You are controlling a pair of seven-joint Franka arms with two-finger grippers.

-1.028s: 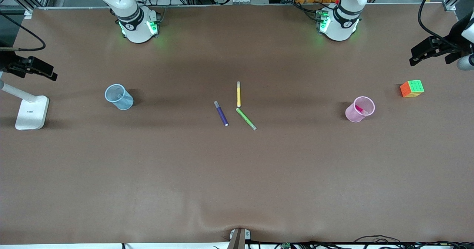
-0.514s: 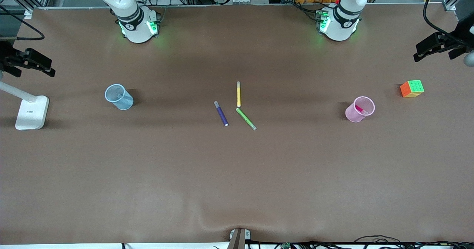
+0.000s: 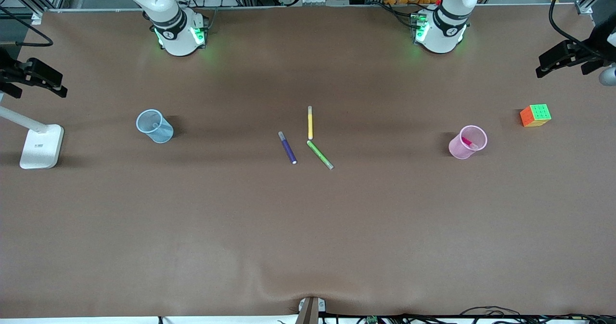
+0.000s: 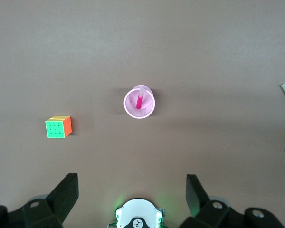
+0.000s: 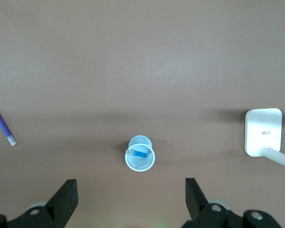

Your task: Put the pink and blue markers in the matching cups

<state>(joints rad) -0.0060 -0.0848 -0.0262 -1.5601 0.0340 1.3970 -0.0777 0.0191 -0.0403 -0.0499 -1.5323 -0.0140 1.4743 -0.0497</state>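
already, by the look of it, both sorting steps are done: the pink marker [image 4: 139, 101] stands inside the pink cup [image 4: 139, 102], and the blue marker [image 5: 140, 154] lies inside the blue cup [image 5: 140, 159], seen straight down each cup's mouth from the wrist views. the left tool [image 4: 132, 194] hangs high over the counter [image 3: 308, 227] with its fingers spread wide and nothing between them; the pink cup sits upright well below it and a little ahead of its fingertips, with the colour cube [image 4: 58, 127] off to one side of that cup toward the left arm's end of the counter. the right tool [image 5: 131, 195] is likewise released and empty, raised high, with the blue cup far below and ahead of its open jaws and the white lamp base [image 5: 262, 131] farther out toward the right arm's end of the counter. from the front view each tool is drawn out to its own edge of the scene, well apart from the cups. the purple pen [image 3: 288, 148], yellow pen [image 3: 310, 122] and green pen [image 3: 320, 154] lie loose in the middle of the counter, between the two tools' reaches, the yellow and green nearly meeting end to end; they are not part of the job and look untouched. my judgement is that the task stands complete or in its closing retreat. the next move calls for no grasp at all: only that both arms hold clear or settle to rest without dipping toward the cups, since each cup is light and a brush from a finger could tip it and spill its marker.
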